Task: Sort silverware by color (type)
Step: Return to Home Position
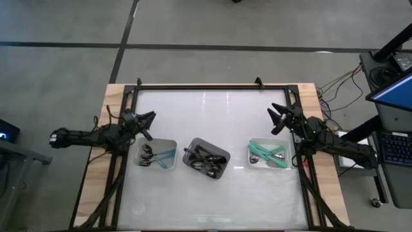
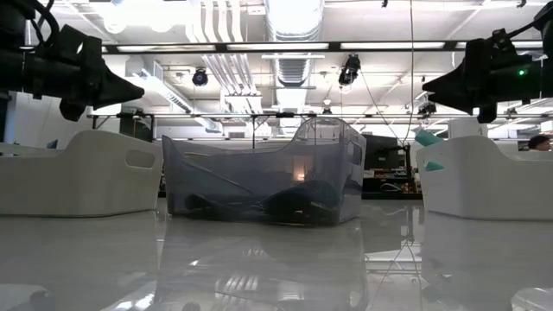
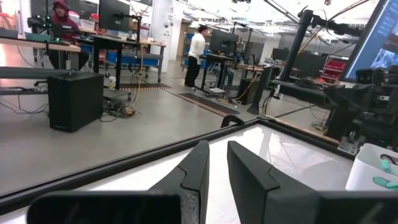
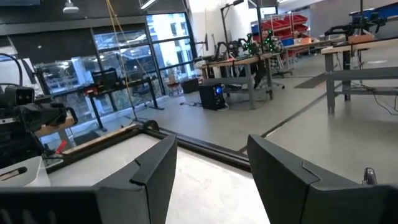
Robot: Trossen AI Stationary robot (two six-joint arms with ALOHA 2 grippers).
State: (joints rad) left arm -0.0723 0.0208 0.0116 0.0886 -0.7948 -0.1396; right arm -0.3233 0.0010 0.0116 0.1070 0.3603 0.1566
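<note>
Three trays stand in a row on the white tabletop. The left tray (image 1: 156,155) holds silver spoons (image 1: 147,154) with blue handles. The dark middle tray (image 1: 206,158) holds black spoons (image 1: 203,156). The right tray (image 1: 271,154) holds silver spoons with mint-green handles. My left gripper (image 1: 149,120) (image 3: 217,146) hovers beyond the left tray, pointing level, with a narrow gap between its fingers and nothing in it. My right gripper (image 1: 276,118) (image 4: 211,140) hovers beyond the right tray, partly open, with nothing between its fingers.
A black frame rail (image 1: 212,87) runs round the tabletop, with a wooden border (image 1: 96,161) outside it. White surface lies between the trays and the far rail, and also in front of the trays. In the low view both grippers (image 2: 138,89) (image 2: 428,86) hang above tray height.
</note>
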